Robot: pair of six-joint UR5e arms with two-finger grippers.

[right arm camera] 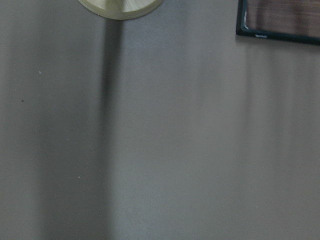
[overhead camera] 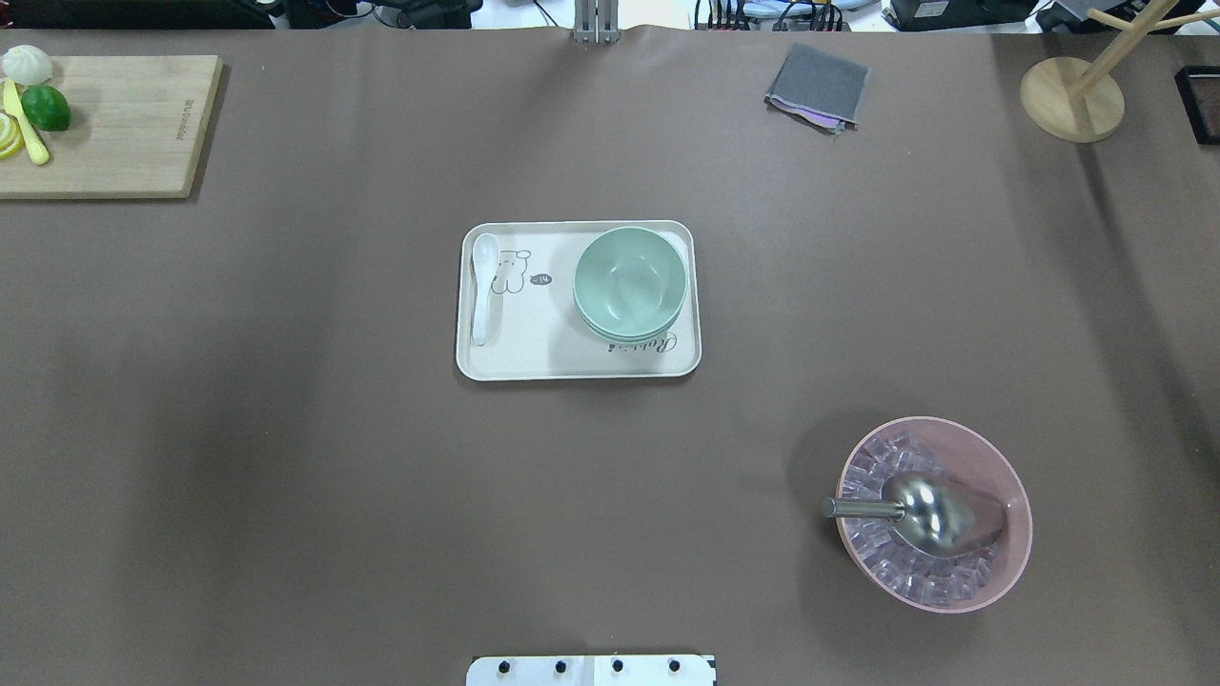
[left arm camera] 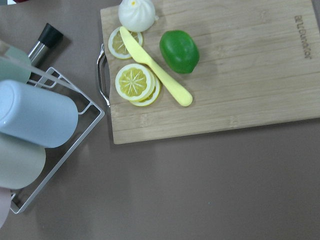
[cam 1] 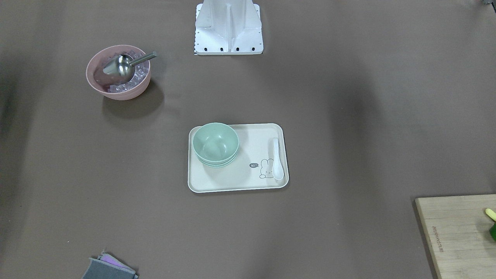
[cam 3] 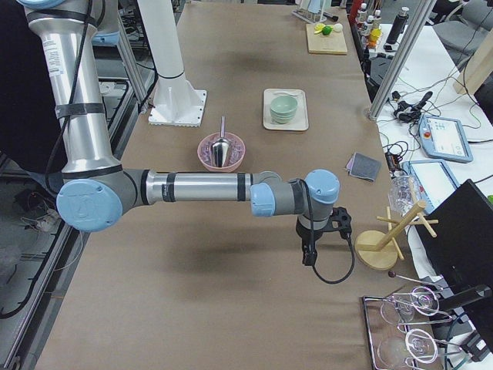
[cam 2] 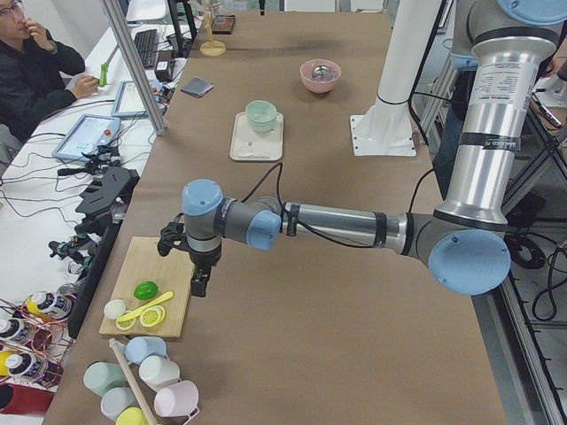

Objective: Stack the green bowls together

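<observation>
The pale mint-green bowls (cam 1: 215, 144) sit nested in one stack on a cream tray (cam 1: 240, 182), also seen in the overhead view (overhead camera: 629, 283). Both grippers are far from the stack. My left gripper (cam 2: 199, 283) hangs over the table at the left end, beside a wooden cutting board (cam 2: 151, 297). My right gripper (cam 3: 306, 254) hangs over the table at the right end, near a wooden stand (cam 3: 377, 248). Both grippers show only in the side views, so I cannot tell whether they are open or shut.
A white spoon (overhead camera: 483, 286) lies on the tray (overhead camera: 534, 357). A pink bowl (overhead camera: 1012, 557) with ice and a metal scoop (overhead camera: 929, 510) stands front right. The cutting board (overhead camera: 124, 124) holds lime, lemon slices and a yellow knife. A grey cloth (overhead camera: 818, 86) lies at the back.
</observation>
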